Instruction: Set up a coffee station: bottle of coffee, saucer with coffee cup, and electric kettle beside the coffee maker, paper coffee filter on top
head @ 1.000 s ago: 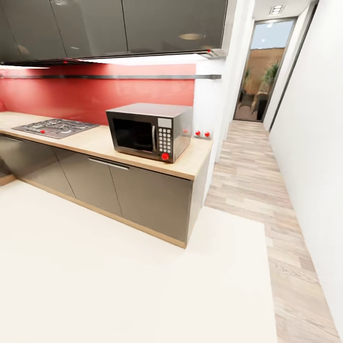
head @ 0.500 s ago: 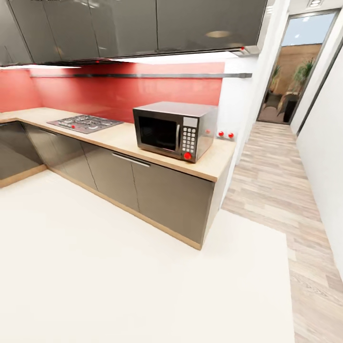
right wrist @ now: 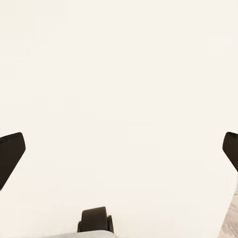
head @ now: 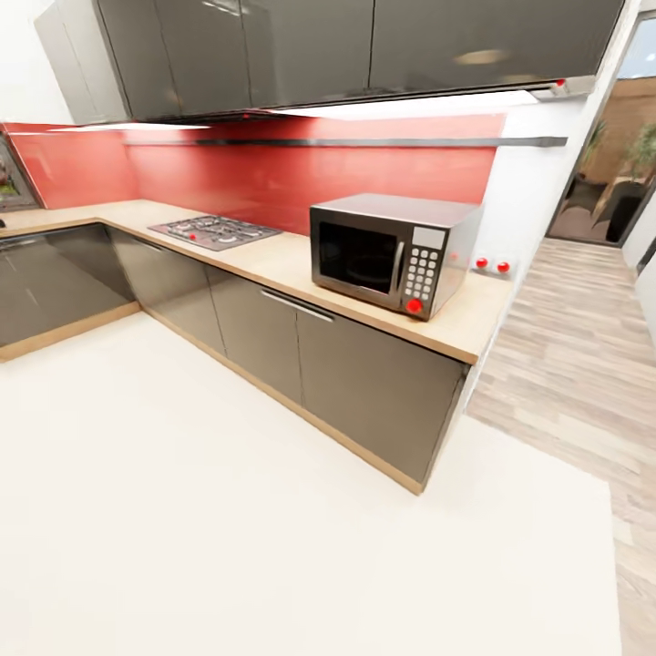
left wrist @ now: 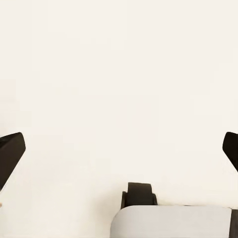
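Note:
The light wood countertop (head: pixel 273 261) with grey cabinet fronts runs from the left corner to the right in the head view. Above it, the thin dark kitchen shelf (head: pixel 364 142) crosses the red backsplash and carries nothing on the stretch in sight. The coffee maker, bottle of coffee, paper coffee filter, saucer, coffee cup and electric kettle are out of view. My left gripper (left wrist: pixel 119 151) hangs open over cream floor, its black fingertips (left wrist: pixel 10 153) far apart. My right gripper (right wrist: pixel 119 151) is open the same way, with nothing between its fingers.
A steel microwave (head: pixel 392 251) sits near the counter's right end and a gas hob (head: pixel 214 231) further left. Dark wall cabinets (head: pixel 319 46) hang above. Cream floor (head: pixel 228 510) lies in front. A wood-floored hallway (head: pixel 583 346) opens at the right. A base wheel (left wrist: pixel 139 196) shows below.
The camera has turned left: counter and microwave slid right in the picture, and the counter's left corner came into sight. Nothing on the counter moved.

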`<state>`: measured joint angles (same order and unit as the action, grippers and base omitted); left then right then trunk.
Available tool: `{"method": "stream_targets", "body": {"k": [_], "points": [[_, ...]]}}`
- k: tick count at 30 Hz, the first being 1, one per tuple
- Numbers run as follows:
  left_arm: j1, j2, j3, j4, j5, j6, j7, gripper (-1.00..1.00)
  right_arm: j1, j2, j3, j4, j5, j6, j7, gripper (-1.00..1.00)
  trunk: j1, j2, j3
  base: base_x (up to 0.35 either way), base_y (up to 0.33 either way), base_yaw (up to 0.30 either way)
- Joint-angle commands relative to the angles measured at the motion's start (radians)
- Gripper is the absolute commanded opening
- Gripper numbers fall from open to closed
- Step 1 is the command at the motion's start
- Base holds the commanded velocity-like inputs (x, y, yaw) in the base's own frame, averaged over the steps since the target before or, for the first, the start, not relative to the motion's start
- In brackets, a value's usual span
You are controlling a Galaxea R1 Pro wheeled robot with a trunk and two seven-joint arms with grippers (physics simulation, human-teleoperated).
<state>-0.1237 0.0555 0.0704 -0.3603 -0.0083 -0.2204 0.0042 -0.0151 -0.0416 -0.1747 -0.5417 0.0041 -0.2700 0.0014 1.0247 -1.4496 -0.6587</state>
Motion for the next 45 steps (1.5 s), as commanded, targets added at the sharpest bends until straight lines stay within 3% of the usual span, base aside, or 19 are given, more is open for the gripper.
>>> {"method": "stream_targets", "body": {"k": [1,12,45], "points": [[-0.001,0.000,0.002,0.001,-0.001,-0.004,0.000,1.00,0.000,0.000,-0.002,0.000,0.000,-0.003,0.000,1.00,0.000,0.000,-0.001,0.137,0.102,0.270],[-0.001,-0.001,0.002,0.001,-0.002,-0.004,0.000,1.00,0.000,0.000,-0.002,0.000,0.000,-0.003,0.000,1.00,0.000,0.000,-0.005,0.069,0.014,0.271],[-0.001,0.000,0.005,0.001,-0.001,-0.004,0.001,1.00,0.000,0.000,0.001,0.000,0.000,-0.003,0.000,1.00,0.000,0.000,-0.017,0.305,0.168,0.271]]}}
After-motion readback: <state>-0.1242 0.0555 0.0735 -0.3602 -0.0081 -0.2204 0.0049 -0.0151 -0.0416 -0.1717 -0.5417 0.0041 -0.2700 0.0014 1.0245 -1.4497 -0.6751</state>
